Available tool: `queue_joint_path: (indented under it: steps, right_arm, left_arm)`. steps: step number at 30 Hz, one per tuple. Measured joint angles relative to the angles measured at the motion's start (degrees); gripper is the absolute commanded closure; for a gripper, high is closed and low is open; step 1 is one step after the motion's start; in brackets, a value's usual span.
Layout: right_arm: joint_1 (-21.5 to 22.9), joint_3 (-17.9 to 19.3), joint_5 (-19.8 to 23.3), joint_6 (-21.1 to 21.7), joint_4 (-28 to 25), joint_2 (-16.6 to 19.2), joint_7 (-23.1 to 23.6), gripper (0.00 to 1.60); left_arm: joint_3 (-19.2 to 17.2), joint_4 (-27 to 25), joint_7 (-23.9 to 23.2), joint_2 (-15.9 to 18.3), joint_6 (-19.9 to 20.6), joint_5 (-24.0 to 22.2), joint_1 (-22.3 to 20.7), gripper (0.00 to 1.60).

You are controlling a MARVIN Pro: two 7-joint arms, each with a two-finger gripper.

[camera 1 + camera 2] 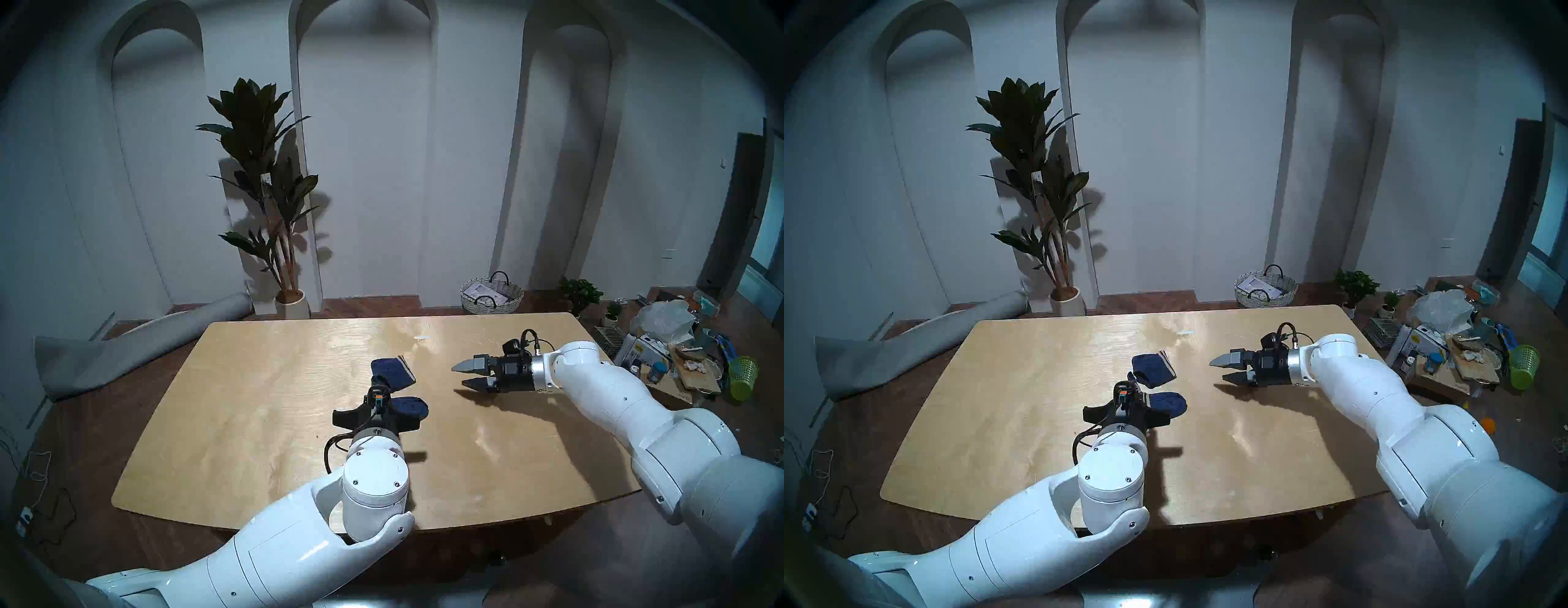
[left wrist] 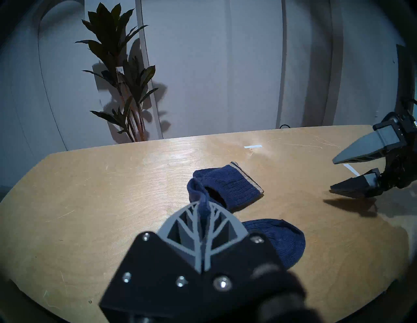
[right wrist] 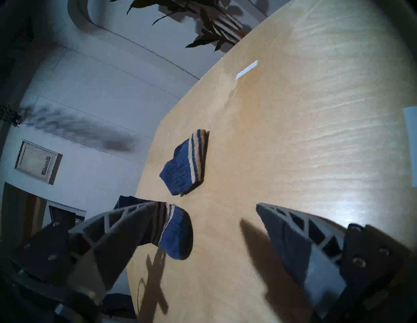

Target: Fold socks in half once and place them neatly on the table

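I see a light plywood table (image 1: 263,424) with rounded corners, and my two white arms reaching over it. Near the middle lie two navy ankle socks with beige stripes. The far sock (image 1: 396,371) lies folded flat on the wood, its striped edge showing toward the right. The near sock (image 1: 412,408) lies just beside it, closer to me, with its rounded toe end resting on the table. My left gripper (image 2: 204,216) sits low over the near sock, its jaws pressed together on a pinch of navy fabric that rises between the grey ribbed fingers (image 2: 216,227) in the left wrist view; from there I cannot be sure which sock that fold belongs to. My right gripper (image 1: 464,374) hangs above the table to the right of both socks, well apart from them, pointing toward them with its jaws spread wide and nothing between them. A small white strip (image 1: 422,337) lies on the table beyond the socks.
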Motion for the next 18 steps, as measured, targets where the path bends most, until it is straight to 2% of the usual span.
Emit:
queue_joint_path:
  steps: [12,18]
  right_arm:
    - [-3.3,-0.4,3.0,3.2,-9.4,-0.1,-3.3,0.0]
    - [-4.6,0.7,4.9,4.2,-14.6,1.3,-4.4,0.0]
  left_arm:
    - [1.5,0.0,0.9,-0.1,-0.1,0.7,-0.1,1.6]
    - [1.4,0.0,1.6,0.3,-0.3,1.4,-0.4,1.6]
